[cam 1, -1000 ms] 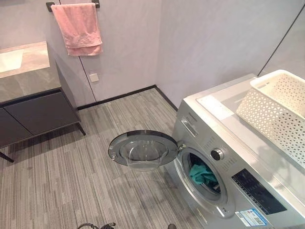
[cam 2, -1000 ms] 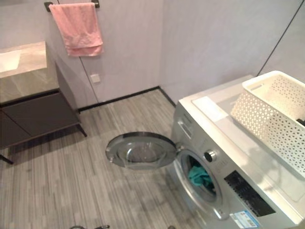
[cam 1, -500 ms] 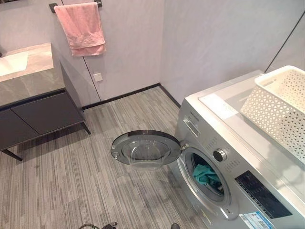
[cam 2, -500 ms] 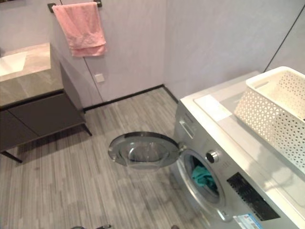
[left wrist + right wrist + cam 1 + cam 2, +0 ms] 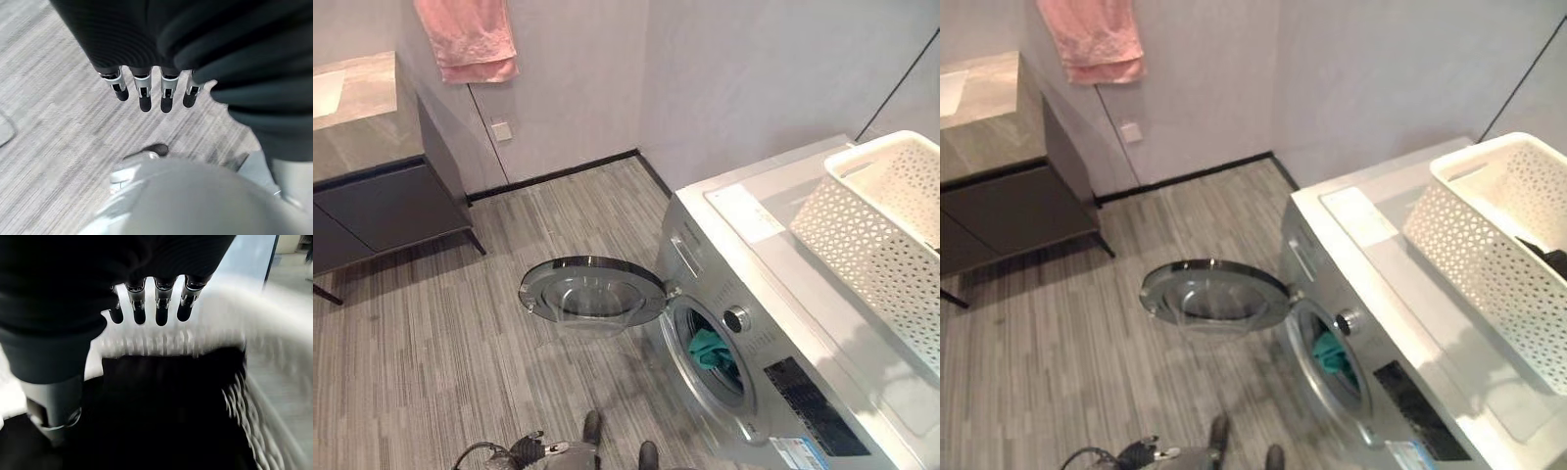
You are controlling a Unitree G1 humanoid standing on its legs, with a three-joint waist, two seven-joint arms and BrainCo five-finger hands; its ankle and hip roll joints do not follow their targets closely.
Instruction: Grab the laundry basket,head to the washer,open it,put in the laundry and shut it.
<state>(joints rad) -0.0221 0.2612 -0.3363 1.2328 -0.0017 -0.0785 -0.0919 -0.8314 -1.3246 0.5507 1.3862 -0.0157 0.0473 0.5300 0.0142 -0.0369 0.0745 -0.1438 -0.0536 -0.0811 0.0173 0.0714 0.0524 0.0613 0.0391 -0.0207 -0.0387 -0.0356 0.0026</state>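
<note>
Right wrist view: right hand (image 5: 146, 264) fingers (image 5: 162, 308) straight over dark laundry (image 5: 161, 406) in basket (image 5: 1489, 264); left hand (image 5: 146, 39) fingers relaxed.

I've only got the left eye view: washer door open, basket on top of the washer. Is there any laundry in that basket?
Observer: Yes. The right wrist view shows dark laundry lying inside the white basket.
Operator: Where is the right robot hand?
Observer: The right robot hand hangs above that laundry, fingers straight, holding nothing.
Operator: And the left one?
Observer: The left robot hand hangs over the floor, fingers straight and empty.
</note>
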